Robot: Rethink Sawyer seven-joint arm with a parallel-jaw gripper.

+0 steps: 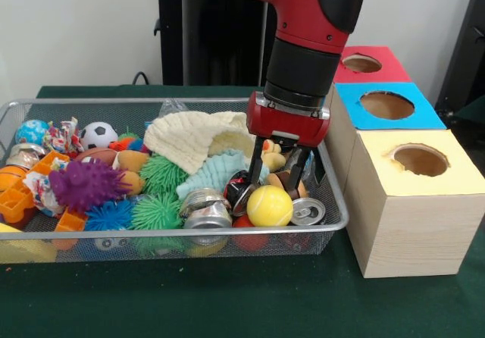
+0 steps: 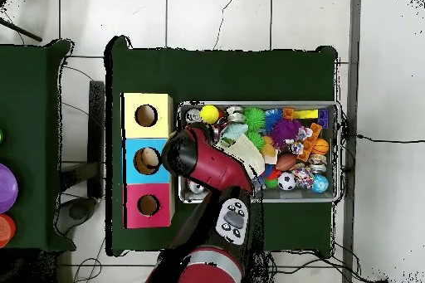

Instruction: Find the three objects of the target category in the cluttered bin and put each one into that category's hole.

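Note:
A wire bin (image 1: 337,201) holds mixed clutter. My gripper (image 1: 276,177) reaches down into its right end, open, its fingers (image 1: 254,167) spread either side of a small yellow duck (image 1: 273,157) and a brown object (image 1: 286,180). A yellow tennis ball (image 1: 270,205) lies just in front, with a dark can (image 1: 238,187) to its left. Crushed silver cans (image 1: 206,210) and a can top (image 1: 308,212) sit by the front rim. Right of the bin stand the yellow box (image 1: 447,183), blue box (image 1: 424,115) and red box (image 1: 391,70), each with a round hole. Overhead, the arm (image 2: 203,163) hides the gripper.
A cream knitted cloth (image 1: 193,137) and a pale teal cloth (image 1: 216,173) lie mid-bin. Green spiky balls (image 1: 155,211), a purple spiky ball (image 1: 85,184), a soccer ball (image 1: 98,135) and orange plastic pieces (image 1: 15,201) fill the left. Overhead, the bin (image 2: 336,151) sits right of the boxes (image 2: 133,159).

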